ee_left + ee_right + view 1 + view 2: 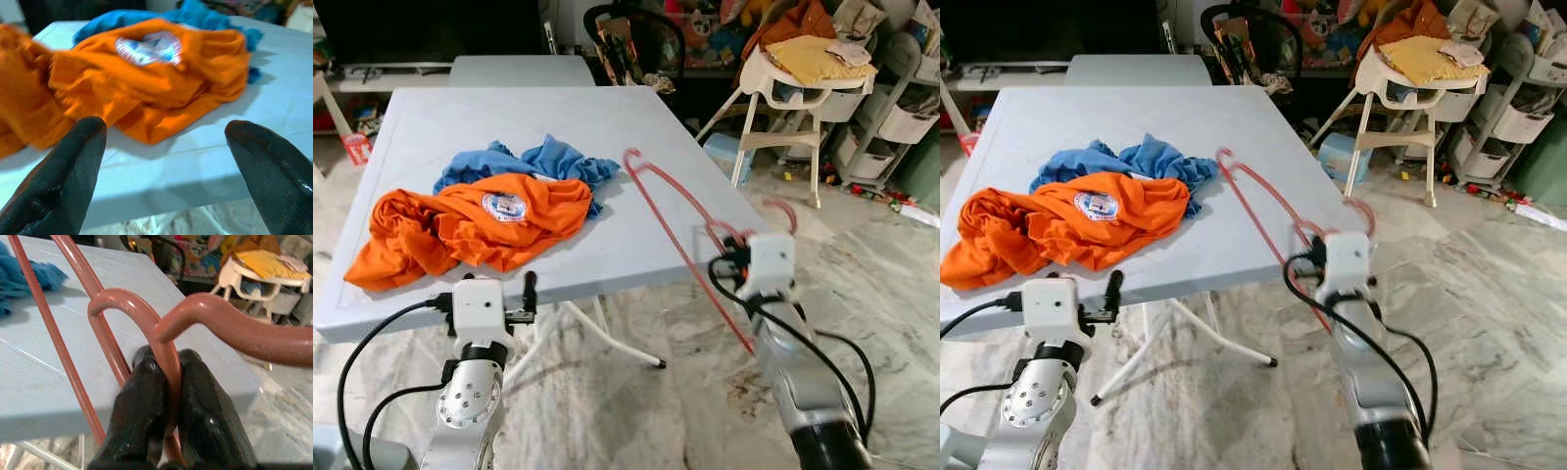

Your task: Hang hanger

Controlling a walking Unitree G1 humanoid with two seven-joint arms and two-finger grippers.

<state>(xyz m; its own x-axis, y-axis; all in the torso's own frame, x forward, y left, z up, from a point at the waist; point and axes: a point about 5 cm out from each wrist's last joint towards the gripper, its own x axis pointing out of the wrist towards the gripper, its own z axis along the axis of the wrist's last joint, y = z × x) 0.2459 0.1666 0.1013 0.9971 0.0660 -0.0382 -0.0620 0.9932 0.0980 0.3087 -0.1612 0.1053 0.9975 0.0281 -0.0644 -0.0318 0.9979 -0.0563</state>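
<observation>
Right end effector (168, 387) clamped on the red hanger (680, 211), fingers (139, 406) pressed shut on either side of the wire just below the hook's bend. Held at the table's (607, 117) right front corner, off its edge and above the marble floor (871, 284). Beyond that end effector, hanger frame stretched up and away over the table, far tip in the air close to the blue cloth (543, 162); hook (783, 211) curling out to its right, past the table edge.

Left end effector (166, 161) spread wide, holding nothing, hovering just off the table's front edge. Straight ahead of its fingers (73, 166), orange shirt (460, 225) crumpled on the table, round printed badge facing up; blue cloth bunched behind it, touching and partly under the orange. Farther beyond the right end effector, high chair (803, 88) with a yellow cloth on it, amid household clutter.
</observation>
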